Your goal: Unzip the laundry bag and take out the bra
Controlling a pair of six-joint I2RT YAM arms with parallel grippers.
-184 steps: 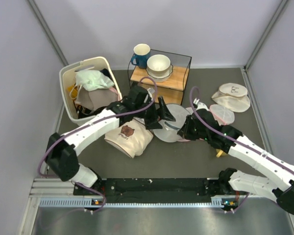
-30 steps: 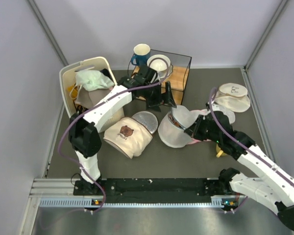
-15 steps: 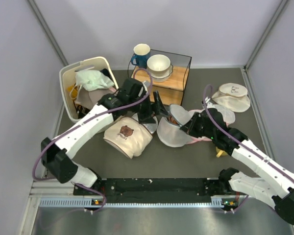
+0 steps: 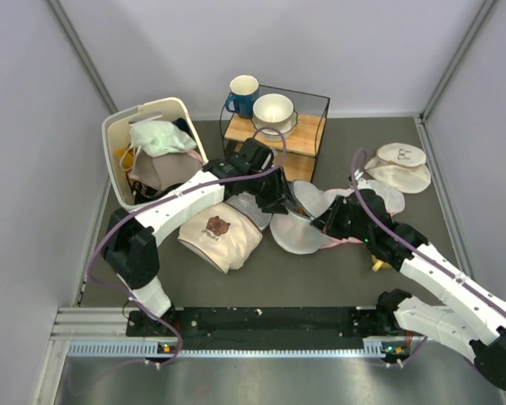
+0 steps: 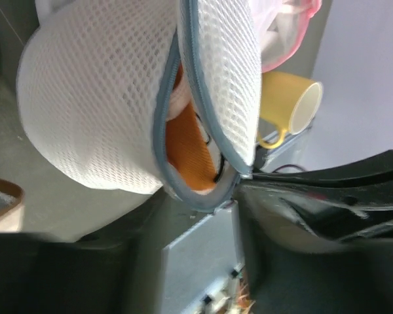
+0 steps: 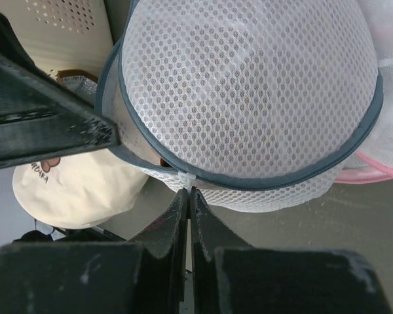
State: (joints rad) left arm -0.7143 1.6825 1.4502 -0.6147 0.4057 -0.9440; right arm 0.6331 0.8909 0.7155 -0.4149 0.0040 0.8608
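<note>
1. Just in front of the wire-framed box [image 4: 304,137], on the side nearer the arms, the laundry bag [image 4: 299,232] is propped on its edge on the table [image 4: 320,274]. Its zip [image 5: 158,131] is partly undone.
2. In front of the box's right corner, the right gripper [image 6: 190,194] is pinched tight on the small white tab at the bag's rim, where the open stretch of zip ends.
3. In front of the box's middle, the left gripper [image 4: 274,198] is against the bag's left side, and one of its fingers [image 6: 52,127] reaches the gaping rim. Its jaws are partly apart; I cannot tell whether they are closing.
4. The slit follows the rim, running from the right gripper's pinch toward the left gripper, and its mouth faces left. The left arm is therefore the nearer one for reaching in, probably along the slit rather than across it.
5. An orange-toned cloth [image 5: 187,147] shows in the gap. It may be the bra, though the colour leaves that in doubt.
6. The table is dark, flat and matte, and this area is crowded.
   - A bear-print cloth [image 4: 219,236] lies in front of the box's left corner, just beside the bag.
   - Pink-trimmed mesh bags [image 4: 384,196] lie off the box's right front.
   - A yellow mug [image 5: 291,108] lies farther out that way.
   - The freest way out looks to be upward.
</note>
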